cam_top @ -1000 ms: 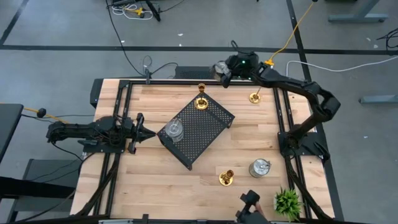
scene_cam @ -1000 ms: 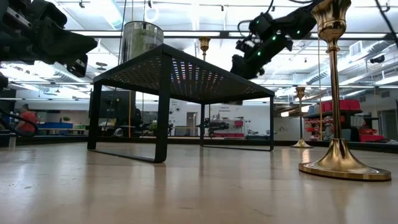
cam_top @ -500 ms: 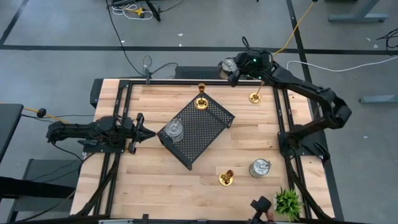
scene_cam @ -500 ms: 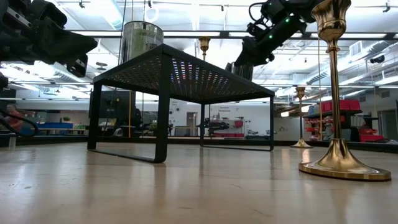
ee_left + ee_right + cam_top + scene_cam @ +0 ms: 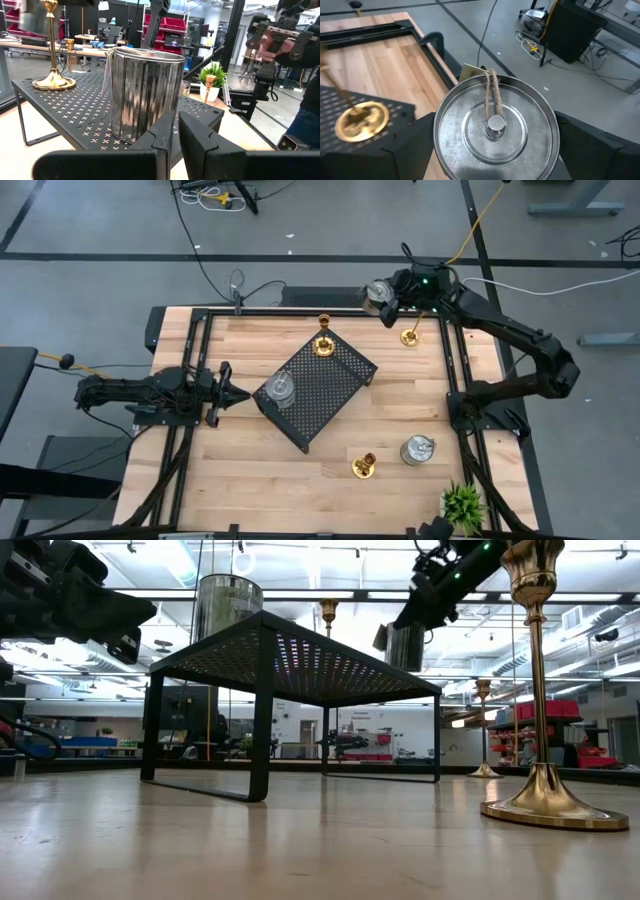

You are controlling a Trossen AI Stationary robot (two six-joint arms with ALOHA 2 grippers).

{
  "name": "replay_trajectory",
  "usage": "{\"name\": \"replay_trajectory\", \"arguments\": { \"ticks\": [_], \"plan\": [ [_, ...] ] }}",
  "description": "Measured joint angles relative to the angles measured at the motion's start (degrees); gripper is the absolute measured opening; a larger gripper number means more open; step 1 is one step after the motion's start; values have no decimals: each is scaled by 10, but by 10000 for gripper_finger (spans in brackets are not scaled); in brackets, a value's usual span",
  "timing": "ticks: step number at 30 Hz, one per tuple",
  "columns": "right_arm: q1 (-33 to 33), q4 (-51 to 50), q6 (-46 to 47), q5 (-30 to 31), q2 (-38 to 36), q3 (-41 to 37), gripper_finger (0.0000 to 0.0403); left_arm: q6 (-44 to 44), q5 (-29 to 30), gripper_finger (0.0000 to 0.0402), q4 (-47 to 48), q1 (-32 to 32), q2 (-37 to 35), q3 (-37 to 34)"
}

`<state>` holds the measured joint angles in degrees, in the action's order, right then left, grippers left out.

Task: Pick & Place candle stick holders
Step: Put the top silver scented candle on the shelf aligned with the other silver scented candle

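Observation:
My right gripper point(image 5: 384, 296) is shut on a squat silver holder point(image 5: 377, 290), held in the air over the table's far edge; it also shows in the low view point(image 5: 405, 645). A second silver holder point(image 5: 280, 390) and a gold holder point(image 5: 323, 345) stand on the black perforated tray point(image 5: 330, 395). One gold holder point(image 5: 410, 336) stands on the table near the far right. Another gold holder point(image 5: 363, 467) and a third silver holder point(image 5: 418, 450) stand near the front right. My left gripper point(image 5: 236, 393) is shut and empty, held well above the table just left of the tray. My right gripper pinches the silver holder between its two fingers, one on each opposite side of the outer wall point(image 5: 440, 150). The fingers come slanting down from the table's right. The holder is lifted clear with its lidded top point(image 5: 495, 125) facing up.
A small green plant point(image 5: 462, 502) stands at the table's front right corner. Black frame rails point(image 5: 455, 370) run along the table's sides. A person point(image 5: 300, 45) shows beyond the table in the left wrist view. Bare wood lies between the tray and the right rail.
My right gripper has carried the silver holder toward the table's right edge, along the far edge, keeping it lifted clear and shut in its fingers.

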<state>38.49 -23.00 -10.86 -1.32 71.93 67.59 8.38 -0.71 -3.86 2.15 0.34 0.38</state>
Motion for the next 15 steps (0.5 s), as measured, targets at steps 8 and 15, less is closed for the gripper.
{"name": "replay_trajectory", "arguments": {
  "ticks": [8, 15],
  "plan": [
    [-39, -58, 21, 9, -44, 0, 366, 0, 0, 39, 0, 0, 0, 0],
    [-90, -105, 46, 9, -59, 0, 365, 0, 0, 39, 0, 0, 0, 0]
  ]
}}
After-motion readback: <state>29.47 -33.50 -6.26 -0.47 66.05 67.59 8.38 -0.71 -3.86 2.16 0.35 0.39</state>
